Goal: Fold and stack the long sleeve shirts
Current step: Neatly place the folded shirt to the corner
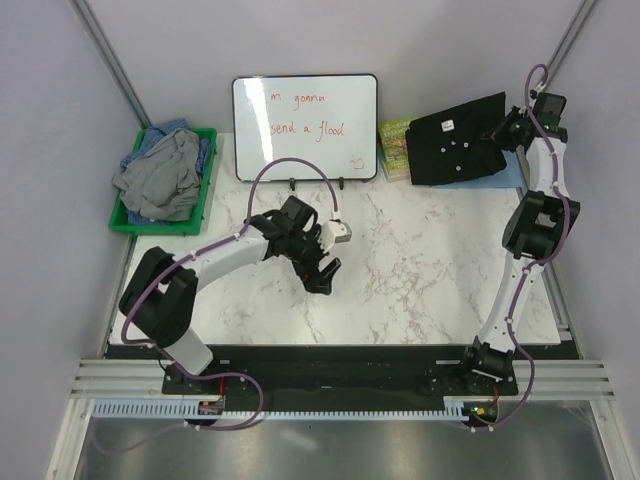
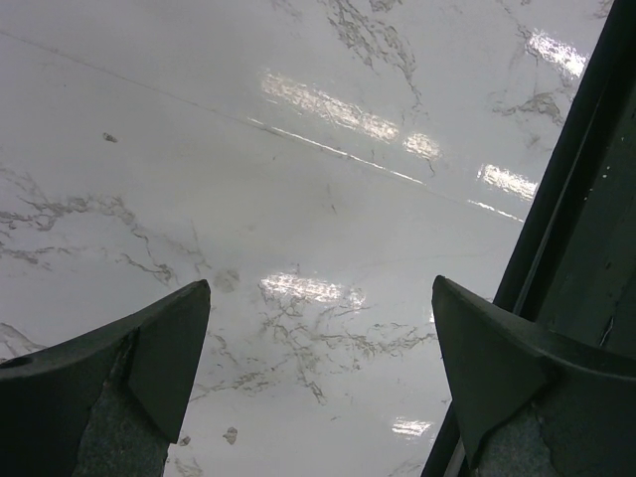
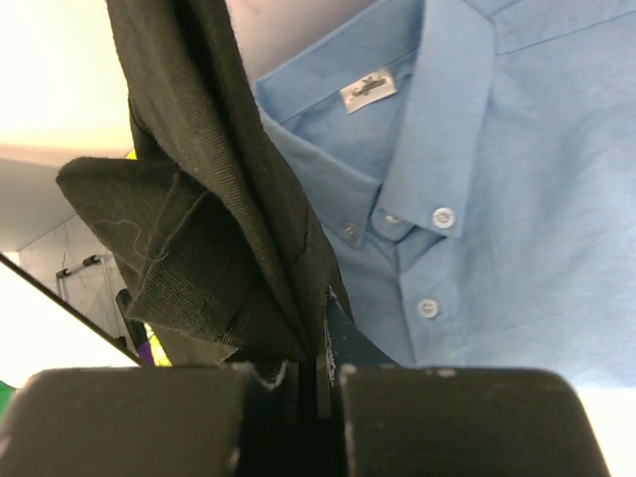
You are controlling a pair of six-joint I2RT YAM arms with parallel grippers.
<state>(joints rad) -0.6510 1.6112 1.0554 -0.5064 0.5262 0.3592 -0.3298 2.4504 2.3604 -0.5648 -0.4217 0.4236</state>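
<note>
- The left arm reaches out from its base with the elbow bent, and the left gripper point(image 1: 325, 272) tips down over the white marble-patterned table point(image 1: 420, 270). Its jaws stand wide apart with only bare tabletop between them.
- The right arm stretches tall to the table's far right corner. There the right gripper point(image 1: 498, 130) has its jaws pressed together on a fold of the black woven long sleeve shirt point(image 1: 455, 140), which bunches up and to the left of them in the wrist view.
- Just beyond the right jaws lies the light blue woven shirt with a buttoned collar point(image 3: 497, 199). Its small white neck label point(image 3: 370, 89) carries print too small to read.
- Well to the left of the left jaws, crumpled grey and blue shirts point(image 1: 160, 180) fill a green plastic bin point(image 1: 210, 175).
- Beyond the left jaws, a white rectangular whiteboard point(image 1: 305, 115) bears red handwriting: "gonna send a flood".
</note>
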